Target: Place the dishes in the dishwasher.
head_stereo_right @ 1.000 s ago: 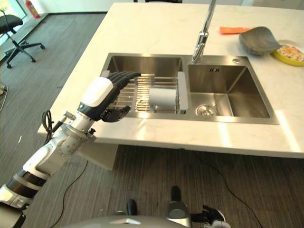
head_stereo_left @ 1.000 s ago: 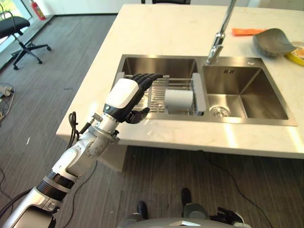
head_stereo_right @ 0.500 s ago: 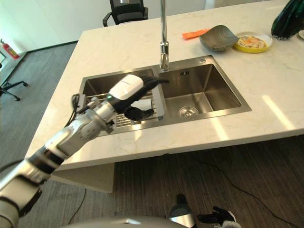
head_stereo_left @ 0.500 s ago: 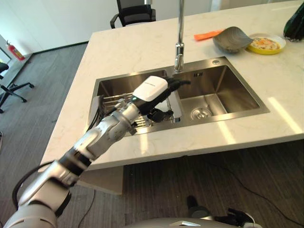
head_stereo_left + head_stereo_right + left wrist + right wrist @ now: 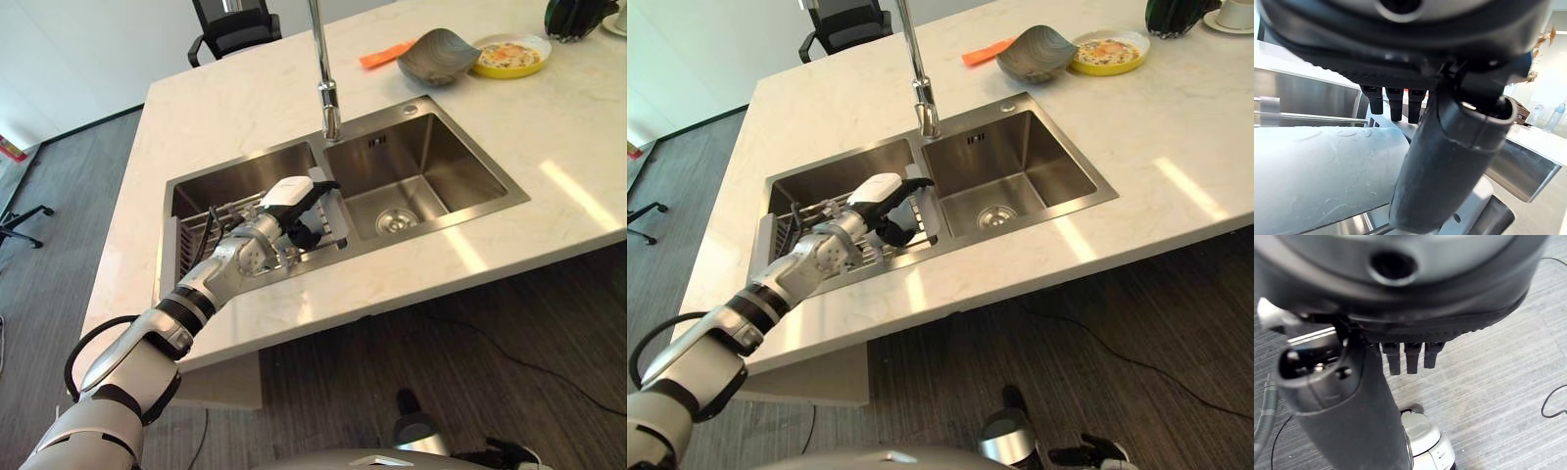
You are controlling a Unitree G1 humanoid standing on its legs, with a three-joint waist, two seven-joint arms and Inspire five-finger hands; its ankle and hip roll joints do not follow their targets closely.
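Observation:
A pale cup (image 5: 1317,171) lies on its side in the wire dish rack (image 5: 211,230) that spans the left sink basin (image 5: 235,176). My left hand (image 5: 289,193) reaches over the rack's right end, right above the cup. Its fingers (image 5: 1393,105) are straight past the cup's top and its thumb (image 5: 1449,161) hangs beside the cup's end, not clamped on it. My right hand (image 5: 1400,284) hangs low over the floor with straight fingers, holding nothing. On the counter's far right stand a grey bowl (image 5: 436,54) and a yellow plate (image 5: 509,54) with food.
A tall faucet (image 5: 323,88) rises between the two basins, close behind my left hand. The right basin (image 5: 411,166) holds only its drain. An orange cloth (image 5: 385,54) lies by the bowl and a dark green object (image 5: 573,15) stands at the far right corner. Office chair (image 5: 230,24) behind the counter.
The camera has swung, so the whole picture shifted. My left hand has travelled from the rack's left end along it to the right end, over the cup.

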